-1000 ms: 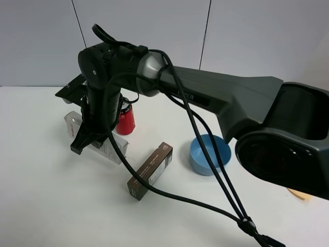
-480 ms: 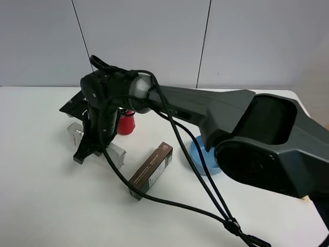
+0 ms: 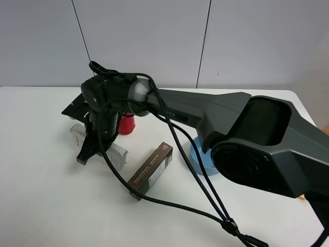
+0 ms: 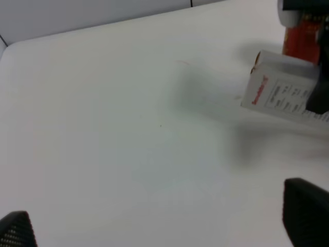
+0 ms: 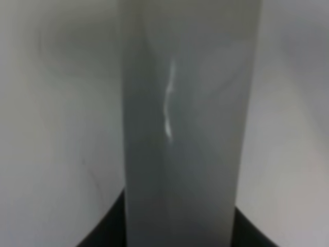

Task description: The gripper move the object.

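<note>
The object, a long white carton with a red-marked end, lies on the white table left of centre. My right gripper, a black claw on the dark grey arm reaching across from the right, stands over the carton's middle, shut on it. One finger shows on its near side. Up close in the right wrist view, the carton is a blurred grey strip. In the left wrist view the carton lies well ahead of my left gripper, which is open and holds nothing.
A red can stands just behind the carton. A dark brown carton lies to its right at an angle. A blue bowl sits further right, partly behind the arm. Black cables hang from the arm across the table.
The right gripper has come down and a little toward the front of the table, and the white carton has shifted that way with it. The can and brown carton stayed put.
</note>
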